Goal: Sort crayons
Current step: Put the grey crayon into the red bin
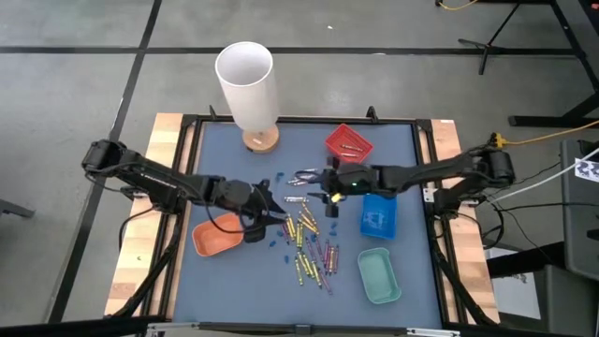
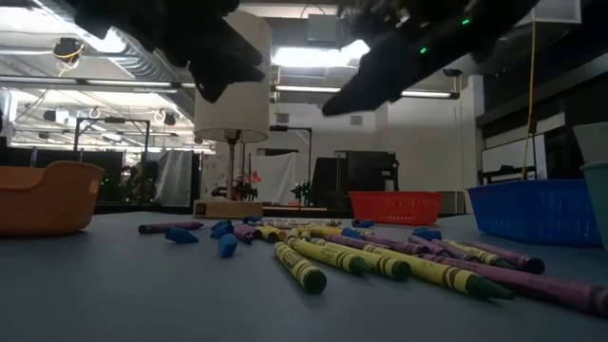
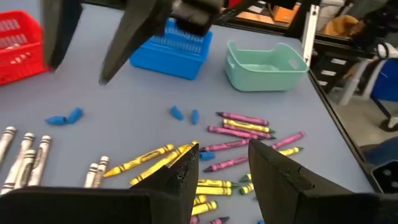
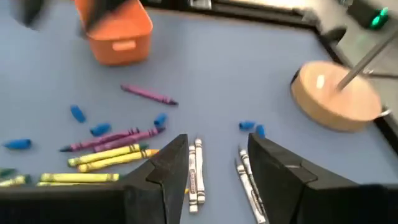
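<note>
all views show room; crayons (image 2: 399, 267).

Bright, even overhead light; ceiling strip lights (image 2: 304, 57) glare in the low view, leaving the arms silhouetted. Wrist views show motion blur.

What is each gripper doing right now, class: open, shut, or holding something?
Left gripper: open, empty, above the crayons.
Right gripper: open, empty, over silver-grey crayons.
</note>
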You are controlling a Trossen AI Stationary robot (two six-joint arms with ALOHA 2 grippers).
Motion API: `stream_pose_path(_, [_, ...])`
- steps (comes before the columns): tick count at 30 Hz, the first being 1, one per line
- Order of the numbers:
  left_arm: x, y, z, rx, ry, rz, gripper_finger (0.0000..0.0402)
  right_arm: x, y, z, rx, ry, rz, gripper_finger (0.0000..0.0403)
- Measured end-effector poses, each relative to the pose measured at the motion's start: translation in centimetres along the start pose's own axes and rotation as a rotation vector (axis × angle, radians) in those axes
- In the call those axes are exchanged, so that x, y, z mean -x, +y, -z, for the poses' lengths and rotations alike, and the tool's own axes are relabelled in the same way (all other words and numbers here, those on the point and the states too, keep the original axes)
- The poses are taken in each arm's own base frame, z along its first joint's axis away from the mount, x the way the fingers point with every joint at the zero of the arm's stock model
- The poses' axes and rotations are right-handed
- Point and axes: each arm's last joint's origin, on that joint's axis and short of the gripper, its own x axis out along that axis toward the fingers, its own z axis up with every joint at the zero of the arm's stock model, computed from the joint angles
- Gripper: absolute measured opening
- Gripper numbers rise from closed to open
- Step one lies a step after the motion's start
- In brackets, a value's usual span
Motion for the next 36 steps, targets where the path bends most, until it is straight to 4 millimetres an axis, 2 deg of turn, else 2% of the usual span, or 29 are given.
stream_pose_path(6, [0.0,-0.8,0.2,-0.013,0.005,0.027,0.0124,-2.3,-0.4,1.7,-0.006,0.106,-0.008,0.0168])
stream_pose_path(13, [0.1,-1.5,0.4,-0.026,-0.013,-0.014,0.0124,-3.9,-0.5,3.5,-0.014,0.180,-0.029,0.0168])
stream_pose_path(29, [0.1,-1.8,0.3,-0.030,-0.036,-0.029,0.0124,-6.6,0.2,6.9,-0.010,0.299,-0.049,0.0168])
stream_pose_path(36, [0.1,-1.8,0.3,-0.030,-0.036,-0.029,0.0124,-7.1,0.3,7.2,-0.012,0.285,-0.066,0.0168])
